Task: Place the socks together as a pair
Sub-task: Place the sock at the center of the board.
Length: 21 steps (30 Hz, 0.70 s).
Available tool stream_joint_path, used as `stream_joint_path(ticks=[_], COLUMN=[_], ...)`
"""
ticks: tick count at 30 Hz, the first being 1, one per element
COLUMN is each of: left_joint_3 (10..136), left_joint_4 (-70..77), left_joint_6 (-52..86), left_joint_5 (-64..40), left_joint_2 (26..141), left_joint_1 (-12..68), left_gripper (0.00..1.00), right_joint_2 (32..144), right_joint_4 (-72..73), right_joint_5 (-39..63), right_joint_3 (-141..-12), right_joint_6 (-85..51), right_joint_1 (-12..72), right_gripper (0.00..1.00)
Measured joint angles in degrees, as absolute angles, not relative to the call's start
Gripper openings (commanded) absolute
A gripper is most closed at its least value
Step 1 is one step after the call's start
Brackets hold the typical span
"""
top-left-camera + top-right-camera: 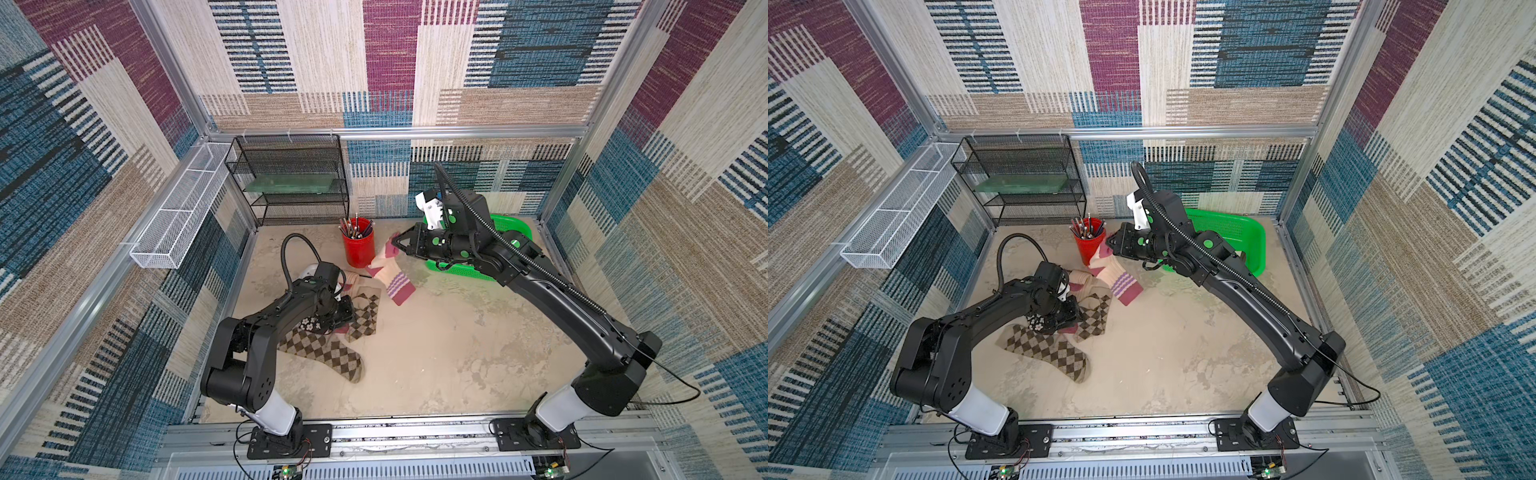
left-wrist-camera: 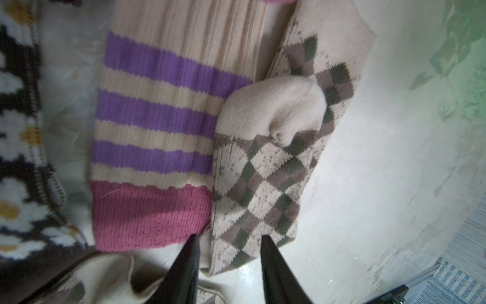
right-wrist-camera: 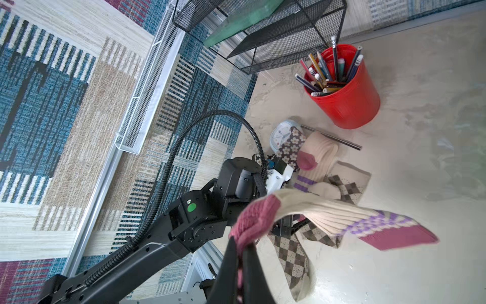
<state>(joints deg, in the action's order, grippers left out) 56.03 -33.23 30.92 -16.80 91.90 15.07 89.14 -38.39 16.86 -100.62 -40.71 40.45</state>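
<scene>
My right gripper [image 3: 240, 240] is shut on the maroon toe of a beige sock with purple stripes [image 1: 392, 276] [image 1: 1121, 280], which hangs in the air beside the red cup. Its match [image 2: 157, 118] lies flat in the sock pile, next to a brown-tan argyle sock [image 2: 263, 189] and a dark floral sock [image 2: 15, 131]. My left gripper [image 2: 230, 238] hovers low over that pile, open, its fingertips either side of the argyle sock's edge. A longer argyle sock [image 1: 328, 353] lies nearer the front. In both top views the left wrist hides part of the pile.
A red cup of pencils [image 1: 358, 245] stands just behind the hanging sock. A green basket [image 1: 511, 226] sits at the back right under my right arm. A black mesh shelf [image 1: 291, 178] and white mesh tray [image 1: 178, 216] are back left. A small clock [image 3: 280, 134] and metal rod [image 3: 331, 136] lie by the pile.
</scene>
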Motion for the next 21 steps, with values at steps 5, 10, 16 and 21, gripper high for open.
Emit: stream_joint_path(ticks=[5,10,16,21], left_joint_3=[56.03,55.66,55.59,55.59], left_joint_4=[-33.23,-33.21,-33.08,-32.84], left_joint_6=[30.85,30.89,31.14,31.31], left_joint_5=[-16.64,-16.49,-16.4,-16.4], left_joint_2=[92.05,92.36,92.38,92.55], left_joint_1=[15.07,15.07,15.51,16.05], left_gripper=[0.39,0.39,0.42,0.42], right_joint_2=[81.78,69.47,56.73,54.17], right_joint_4=[-35.86,-36.32,-38.44,-40.25], right_joint_5=[20.6,22.41,21.63,18.41], right_joint_3=[-80.18,-53.69,-38.5,-33.39], right_joint_6=[-37.56,-37.15,-37.52,-37.5], right_joint_1=[38.35,34.44,29.5,25.23], right_gripper=[0.0,0.0,0.03,0.07])
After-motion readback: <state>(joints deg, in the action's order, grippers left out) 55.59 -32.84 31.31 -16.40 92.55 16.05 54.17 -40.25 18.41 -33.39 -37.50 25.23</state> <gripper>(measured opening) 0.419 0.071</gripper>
